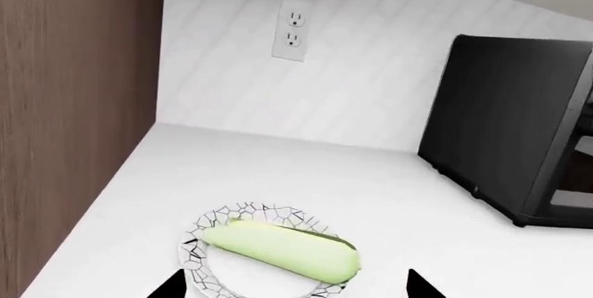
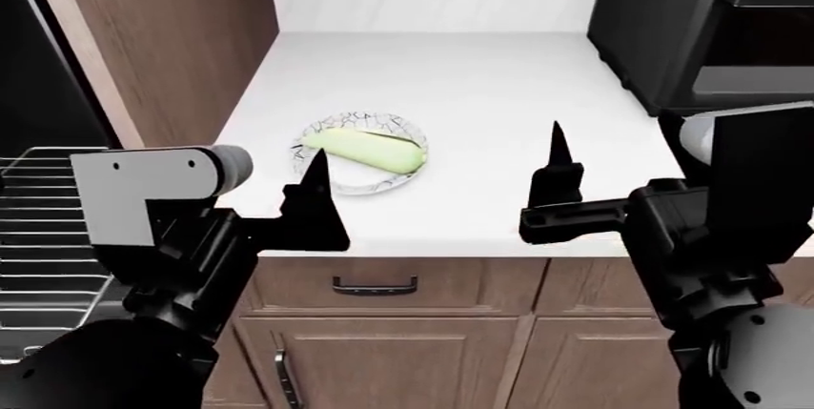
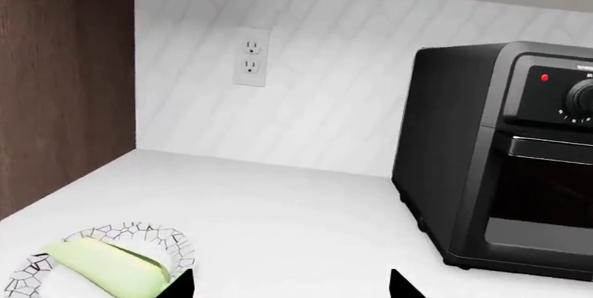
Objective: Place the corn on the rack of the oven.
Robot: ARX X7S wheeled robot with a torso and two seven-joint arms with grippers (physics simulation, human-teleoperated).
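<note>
Head view, corn [image 2: 366,150] on plate [image 2: 404,132], countertop oven [image 2: 661,28] at right, both jaws released, rack [image 2: 38,237] probably far left

In the head view the rack [image 2: 45,237] is cut by the picture's edge beside the left arm, so only its near bars show, and the oven [image 2: 38,75] above it shows only as a dark strip. The toaster oven [image 2: 693,28] is cropped beside the rack's far counterpart edge in every view. In the wrist views only the two tips of the left gripper [image 1: 296,287] and of the right gripper [image 3: 291,285] show. The plate [image 3: 37,270] and corn [image 3: 107,267] are partly cut off in the right wrist view.
</note>
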